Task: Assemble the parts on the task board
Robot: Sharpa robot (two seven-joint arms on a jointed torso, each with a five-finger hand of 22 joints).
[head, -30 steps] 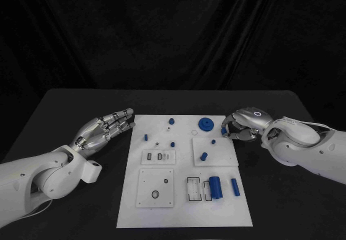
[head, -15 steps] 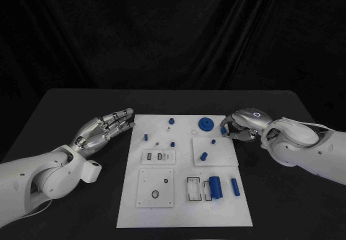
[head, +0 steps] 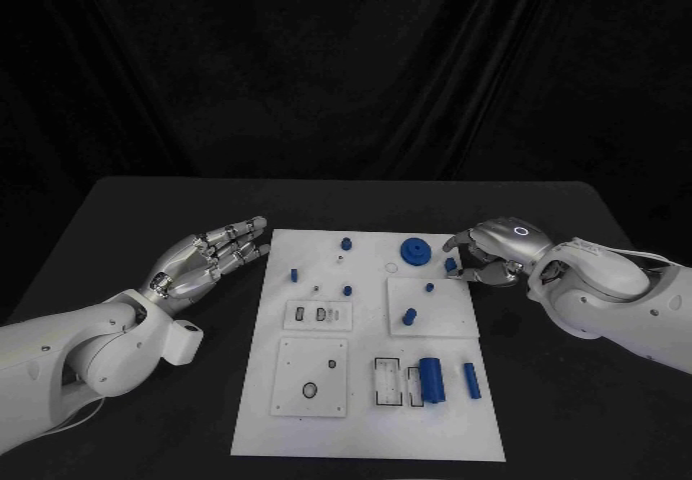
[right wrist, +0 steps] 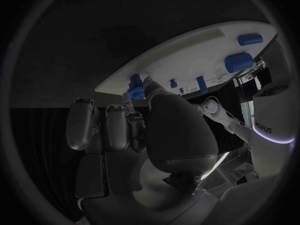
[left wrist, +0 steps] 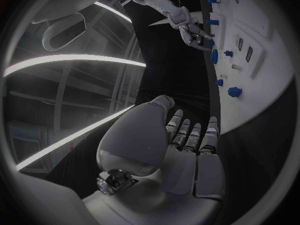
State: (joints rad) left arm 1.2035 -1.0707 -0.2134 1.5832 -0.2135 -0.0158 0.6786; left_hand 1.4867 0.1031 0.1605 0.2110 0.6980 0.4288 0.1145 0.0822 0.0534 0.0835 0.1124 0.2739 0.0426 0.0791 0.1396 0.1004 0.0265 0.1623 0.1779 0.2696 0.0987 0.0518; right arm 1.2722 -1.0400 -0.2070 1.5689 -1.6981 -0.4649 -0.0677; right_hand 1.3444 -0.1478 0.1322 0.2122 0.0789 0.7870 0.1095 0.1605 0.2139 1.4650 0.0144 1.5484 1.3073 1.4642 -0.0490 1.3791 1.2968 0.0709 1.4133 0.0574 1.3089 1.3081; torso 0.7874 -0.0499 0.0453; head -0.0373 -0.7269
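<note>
The white task board (head: 368, 420) lies in the middle of the black table. My right hand (head: 486, 256) is at the board's far right edge, its fingers curled, open around a small blue part (head: 451, 265) on the board; the right wrist view shows that small blue part (right wrist: 135, 80) at the thumb's tip, just inside the board's rim. A blue disc (head: 414, 249) lies just left of it. My left hand (head: 216, 256) hovers beside the board's left edge, fingers stretched out and holding nothing.
Small blue pegs (head: 346, 242) (head: 293, 273) (head: 408, 316) are spread over the board's far half. A thick blue cylinder (head: 430, 377) and a slim one (head: 472, 376) lie at the near right, beside a black-framed slot (head: 387, 380).
My right hand has drifted slightly right and nearer. The left hand has stayed put; the board and its parts have shifted slightly right and nearer too.
</note>
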